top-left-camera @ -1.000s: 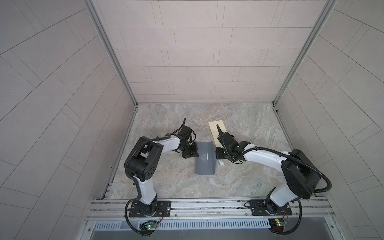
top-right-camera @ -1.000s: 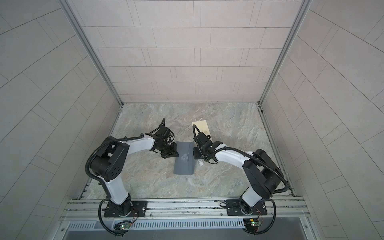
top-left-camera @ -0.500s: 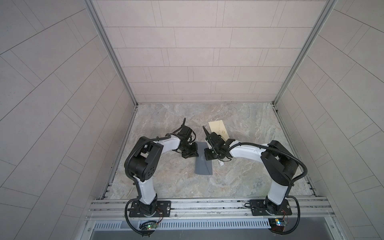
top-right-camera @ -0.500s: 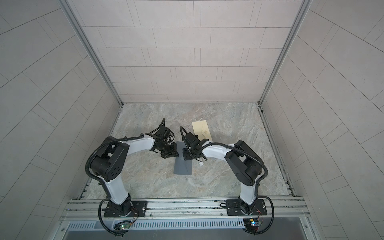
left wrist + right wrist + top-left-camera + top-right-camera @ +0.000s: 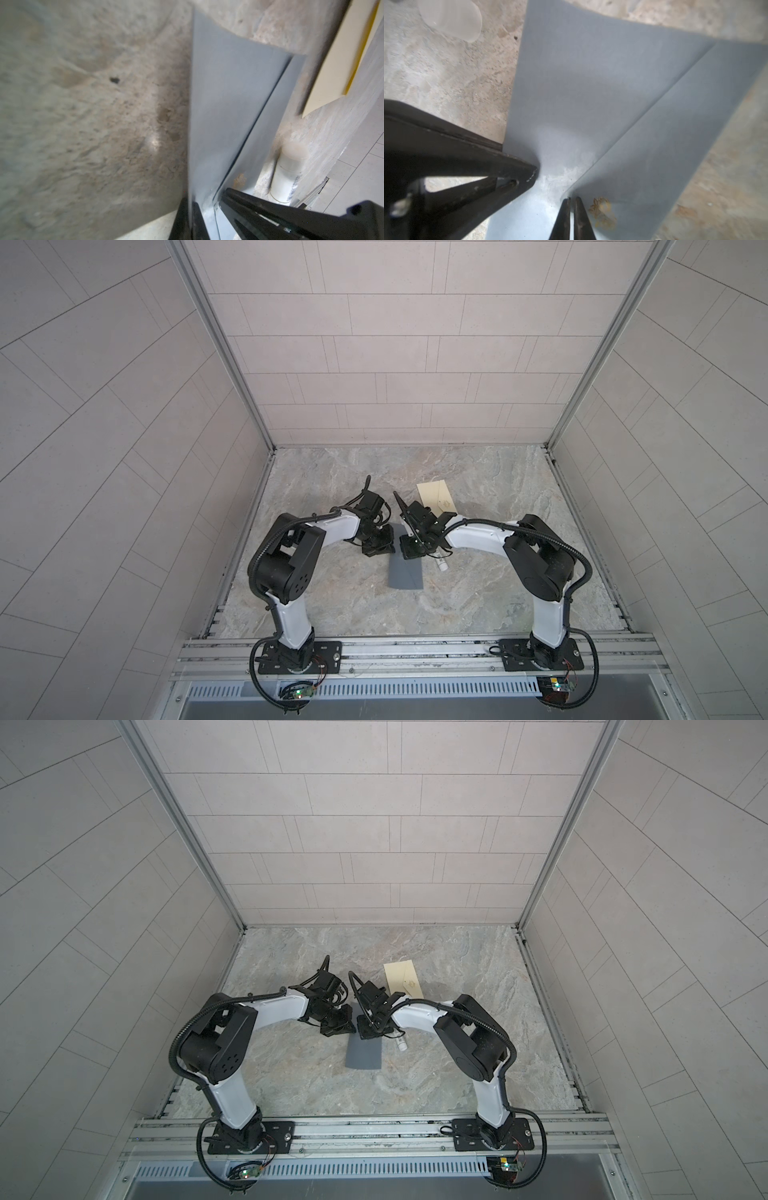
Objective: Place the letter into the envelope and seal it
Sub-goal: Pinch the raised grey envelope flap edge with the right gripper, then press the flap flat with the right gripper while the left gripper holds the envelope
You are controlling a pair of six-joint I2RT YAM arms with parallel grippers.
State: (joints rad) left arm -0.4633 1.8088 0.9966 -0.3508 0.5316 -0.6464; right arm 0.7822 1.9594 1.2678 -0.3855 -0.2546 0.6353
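Mouth-opening step, judged. Grey envelope (image 5: 406, 572) on table (image 5: 478, 605) centre is pinched at its left edge by left hand (image 5: 376, 548), with right hand (image 5: 411, 551) at the flap tip, both clamped shut. Cream letter (image 5: 434, 497) is lying just beyond, ungripped. Next: envelope must be spread open.

The counter (image 5: 478, 605) is a mottled grey-brown stone slab. A grey envelope (image 5: 406, 574) rests on it near the middle. A small white tube (image 5: 441, 565) lies just beside the envelope's right edge, and a cream letter (image 5: 435, 497) lies flat farther back, to the envelope's right.
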